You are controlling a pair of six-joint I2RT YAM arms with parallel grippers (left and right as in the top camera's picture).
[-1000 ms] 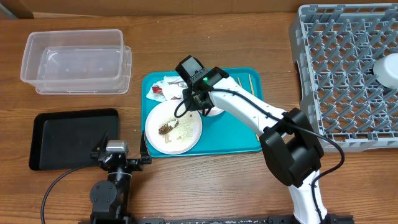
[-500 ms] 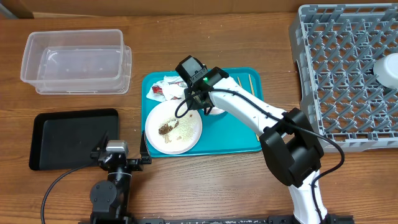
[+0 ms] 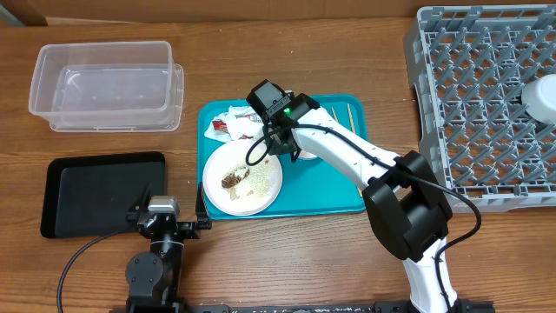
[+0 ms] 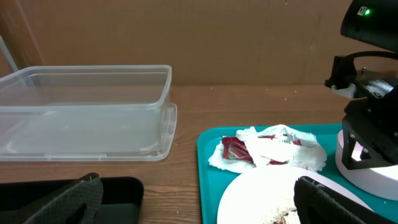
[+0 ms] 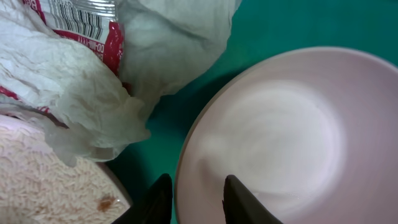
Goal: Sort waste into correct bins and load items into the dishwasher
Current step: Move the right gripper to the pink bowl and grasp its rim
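My right gripper (image 3: pixel 284 146) (image 5: pixel 196 186) points down over the teal tray, open, its fingers straddling the rim of a small white bowl (image 5: pixel 273 137) (image 4: pixel 368 173), one inside and one outside. Beside it lie the crumpled napkin and red-and-white wrapper (image 3: pixel 229 123) (image 5: pixel 74 74) (image 4: pixel 267 148). The large plate (image 3: pixel 244 179) carries a brown lump and rice grains. Chopsticks (image 3: pixel 345 113) lie at the tray's far right. My left gripper (image 3: pixel 170 219) (image 4: pixel 199 202) rests wide open near the front edge, holding nothing. The clear tub (image 3: pixel 105 83) and the black tray (image 3: pixel 97 192) are on the left. The grey rack (image 3: pixel 482 104) is on the right.
The teal tray (image 3: pixel 339 193) holds the dishes and waste at the table's middle. A white dish (image 3: pixel 540 96) sits in the rack at its right edge. Cardboard lines the table's far edge.
Almost nothing differs: the right gripper has stayed over the bowl's rim with only a slight shift, and the left arm has not moved.
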